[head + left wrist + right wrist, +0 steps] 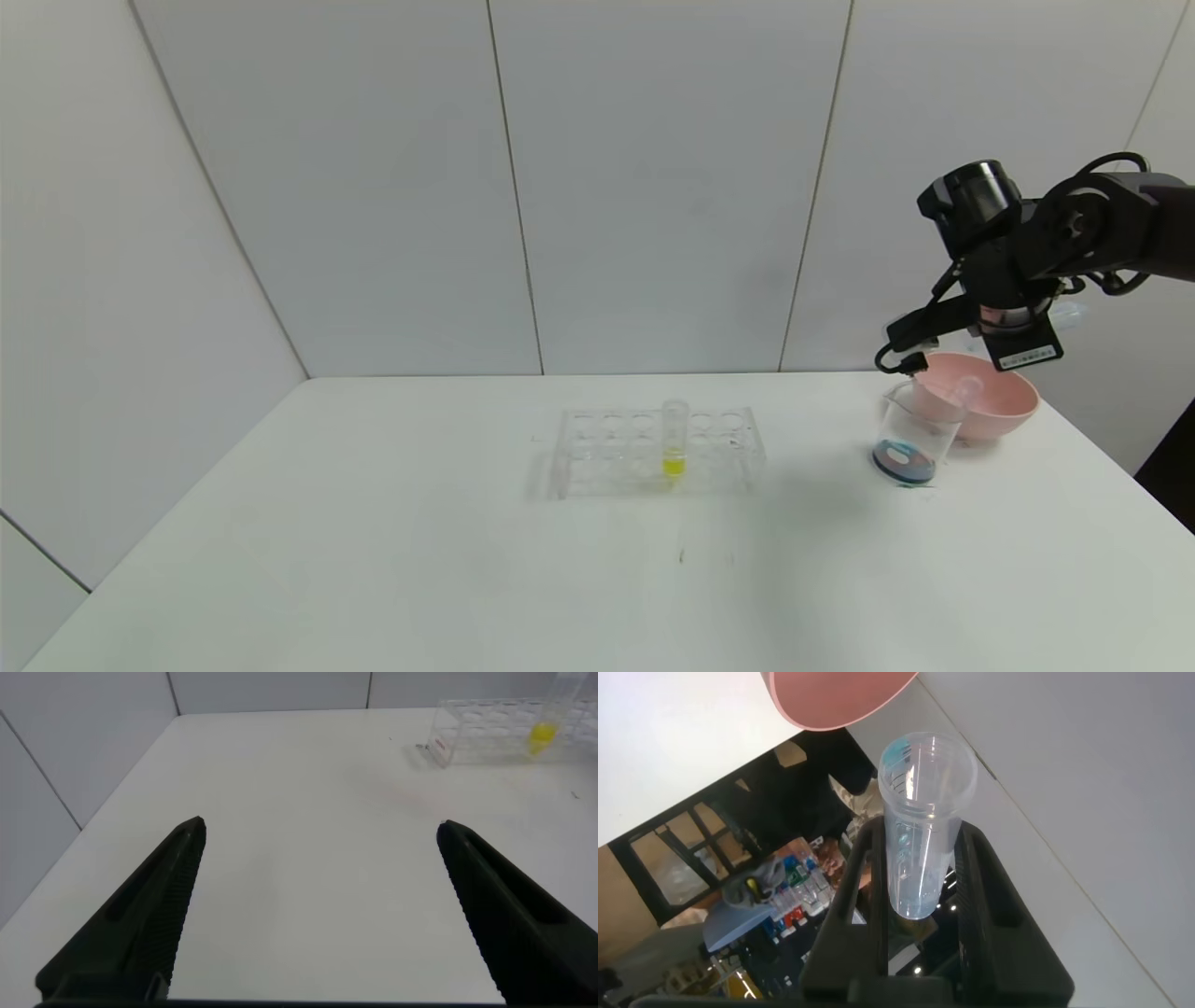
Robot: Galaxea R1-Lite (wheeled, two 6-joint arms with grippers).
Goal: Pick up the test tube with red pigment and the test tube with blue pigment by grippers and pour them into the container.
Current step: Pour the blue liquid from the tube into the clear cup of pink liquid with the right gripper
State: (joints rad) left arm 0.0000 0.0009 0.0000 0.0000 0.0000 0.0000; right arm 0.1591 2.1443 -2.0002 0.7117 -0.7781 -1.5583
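My right gripper (1022, 322) hangs above the pink bowl, behind the beaker. It is shut on a clear test tube (920, 831) that shows only a faint blue tint and looks almost empty. The tube's end sticks out sideways in the head view (1072, 313). The container, a short glass beaker (910, 434), stands on the table with blue and red liquid at its bottom. No tube with orange-red liquid shows; a clear empty tube (966, 387) leans in the pink bowl. My left gripper (320, 826) is open and empty over bare table, out of the head view.
A pink bowl (1004, 401) stands right behind the beaker, near the table's right edge; it also shows in the right wrist view (840, 695). A clear tube rack (616, 453) at the table's middle holds a yellow-liquid tube (674, 439).
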